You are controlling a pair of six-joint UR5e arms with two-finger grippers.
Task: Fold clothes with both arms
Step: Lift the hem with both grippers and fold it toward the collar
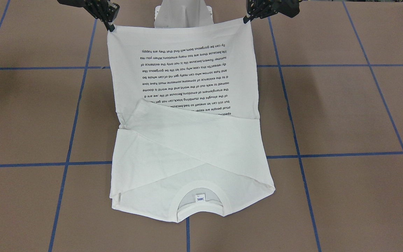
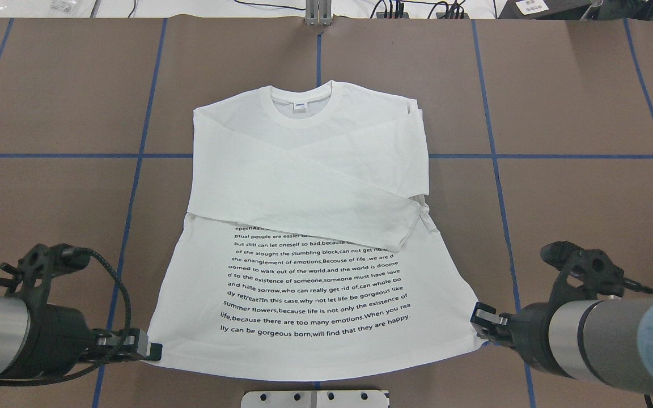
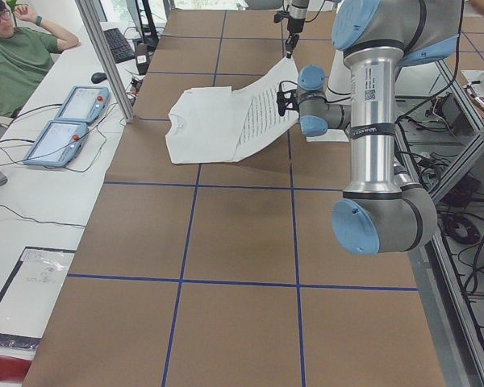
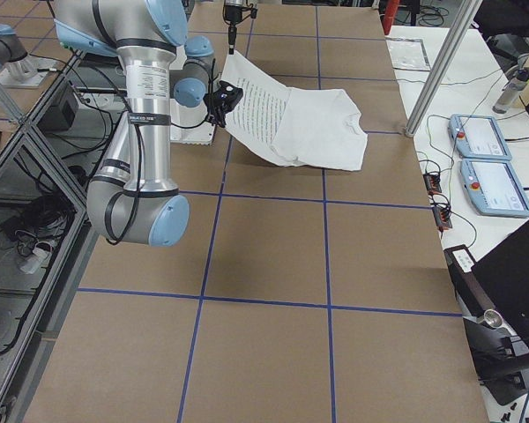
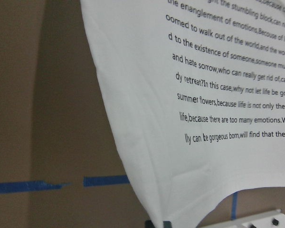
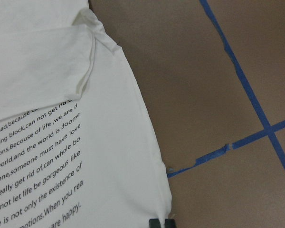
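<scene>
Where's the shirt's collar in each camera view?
Front-facing: collar bottom centre.
Overhead: collar top centre.
Exterior left: collar upper left of centre.
Exterior right: collar upper right of centre.
Left wrist: not in view.
Right wrist: not in view.
Shared landmark: black text, in every view.

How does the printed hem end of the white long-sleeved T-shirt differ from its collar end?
The hem end is raised off the brown table, corners pinched by the black left hand and right hand; the collar end lies flat. The hem end shows black text; crossed sleeves cover the collar end. Both are white fabric.
</scene>
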